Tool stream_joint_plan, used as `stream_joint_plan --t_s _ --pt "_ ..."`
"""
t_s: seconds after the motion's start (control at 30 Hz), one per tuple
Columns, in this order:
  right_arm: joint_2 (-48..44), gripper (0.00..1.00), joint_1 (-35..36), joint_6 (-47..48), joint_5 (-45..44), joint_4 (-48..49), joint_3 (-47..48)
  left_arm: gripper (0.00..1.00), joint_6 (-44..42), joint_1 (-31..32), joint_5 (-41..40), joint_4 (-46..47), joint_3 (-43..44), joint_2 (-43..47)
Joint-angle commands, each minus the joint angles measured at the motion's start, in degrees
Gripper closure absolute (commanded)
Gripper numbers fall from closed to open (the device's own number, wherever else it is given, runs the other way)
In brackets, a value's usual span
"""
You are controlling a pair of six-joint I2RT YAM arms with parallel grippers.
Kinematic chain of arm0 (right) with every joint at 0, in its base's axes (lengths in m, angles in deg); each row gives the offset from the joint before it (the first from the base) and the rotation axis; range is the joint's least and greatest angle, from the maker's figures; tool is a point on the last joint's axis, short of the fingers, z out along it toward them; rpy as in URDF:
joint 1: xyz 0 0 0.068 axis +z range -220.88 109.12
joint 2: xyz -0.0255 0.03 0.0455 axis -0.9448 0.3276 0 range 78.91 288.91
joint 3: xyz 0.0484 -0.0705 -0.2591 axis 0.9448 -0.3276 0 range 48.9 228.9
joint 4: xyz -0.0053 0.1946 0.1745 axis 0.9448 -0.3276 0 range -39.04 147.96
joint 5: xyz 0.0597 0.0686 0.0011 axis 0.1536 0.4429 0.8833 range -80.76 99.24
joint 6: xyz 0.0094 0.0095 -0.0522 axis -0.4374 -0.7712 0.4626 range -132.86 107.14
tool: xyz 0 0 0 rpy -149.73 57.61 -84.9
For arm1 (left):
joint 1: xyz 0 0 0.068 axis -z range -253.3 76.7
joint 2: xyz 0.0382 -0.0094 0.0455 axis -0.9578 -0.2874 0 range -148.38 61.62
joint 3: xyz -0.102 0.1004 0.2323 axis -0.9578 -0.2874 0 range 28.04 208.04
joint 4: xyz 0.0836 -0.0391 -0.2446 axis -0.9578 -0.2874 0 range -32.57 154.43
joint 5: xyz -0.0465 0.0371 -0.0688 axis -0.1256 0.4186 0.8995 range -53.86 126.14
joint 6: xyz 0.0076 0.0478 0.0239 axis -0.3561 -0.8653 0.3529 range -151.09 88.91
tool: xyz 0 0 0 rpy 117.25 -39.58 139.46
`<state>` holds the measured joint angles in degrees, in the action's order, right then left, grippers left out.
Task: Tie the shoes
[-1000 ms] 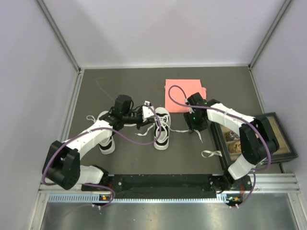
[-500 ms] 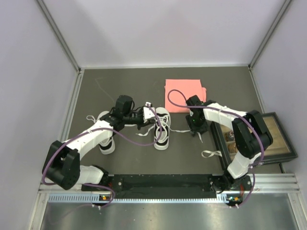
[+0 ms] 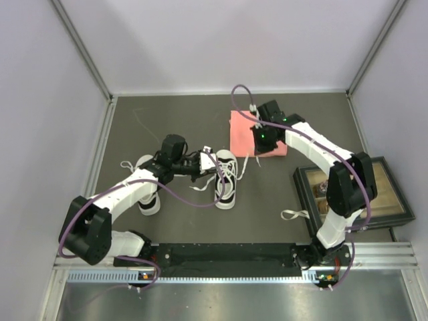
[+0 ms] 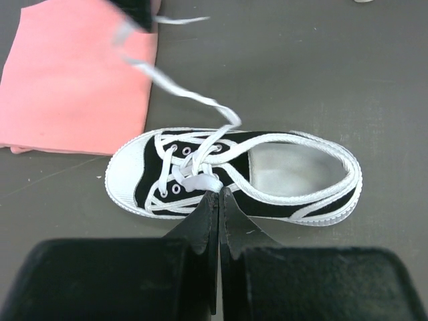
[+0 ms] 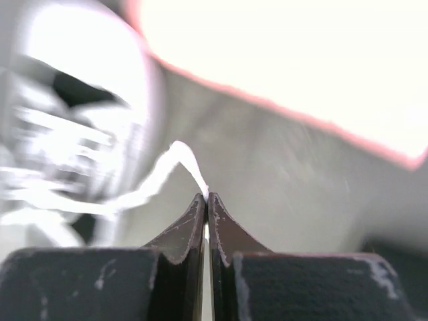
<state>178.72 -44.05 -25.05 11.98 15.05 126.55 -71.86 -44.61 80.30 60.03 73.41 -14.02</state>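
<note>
Two shoes lie on the dark mat. The right shoe (image 3: 225, 182) (image 4: 234, 175) is black and white, with its toe pointing away from the arms. My left gripper (image 3: 206, 159) (image 4: 219, 192) is shut on a loop of its white lace at the eyelets. My right gripper (image 3: 258, 143) (image 5: 206, 196) is shut on the other lace (image 4: 194, 100) (image 5: 170, 167), which runs slack and raised from the shoe towards the pink cloth. The left shoe (image 3: 148, 202) is partly hidden under my left arm.
A pink cloth (image 3: 239, 127) (image 4: 67, 87) lies behind the right shoe, under my right gripper. A framed picture (image 3: 384, 194) lies at the right edge. A loose white strip (image 3: 292, 214) lies near the frame. Walls close in the left, back and right.
My right gripper has shut on the lace and risen back over the pink cloth, drawing the lace out from the shoe. The left gripper has held its place on the lace.
</note>
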Motion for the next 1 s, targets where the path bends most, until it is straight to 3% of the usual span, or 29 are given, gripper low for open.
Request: stream_joint_plan --t_s 0.0,0.27,0.47,0.57,0.6,0.7,0.83,0.97 --pt "0.2 1.0 1.4 0.1 12.1 5.3 12.5 1.0 -4.0 0.3 3.0 3.4 -1.4 1.8" --pt "16.4 1.0 8.0 -1.3 19.7 2.4 38.1 1.0 -5.5 0.3 3.8 4.0 -2.5 2.1" --pt "22.5 1.0 11.8 -4.8 24.1 4.2 41.0 1.0 -5.8 0.2 4.3 3.7 -2.6 1.7" --pt "21.9 0.72 11.9 -5.7 28.5 5.7 37.0 1.0 -6.3 0.2 4.5 3.4 -2.7 1.4" --pt "21.0 0.47 12.0 -5.7 28.8 5.6 36.3 1.0 -6.3 0.3 4.5 3.4 -2.7 1.3" --pt "17.7 0.29 11.7 -5.2 29.2 4.6 34.1 1.0 -6.0 0.3 4.6 3.8 -2.8 0.7" --pt "11.7 0.28 10.1 -5.7 29.7 4.9 28.8 1.0 -6.2 0.2 4.3 4.0 -2.8 0.1" --pt "4.6 0.29 8.2 -5.9 31.1 7.7 17.5 1.0 -6.3 0.2 2.9 5.7 -2.5 -0.6"
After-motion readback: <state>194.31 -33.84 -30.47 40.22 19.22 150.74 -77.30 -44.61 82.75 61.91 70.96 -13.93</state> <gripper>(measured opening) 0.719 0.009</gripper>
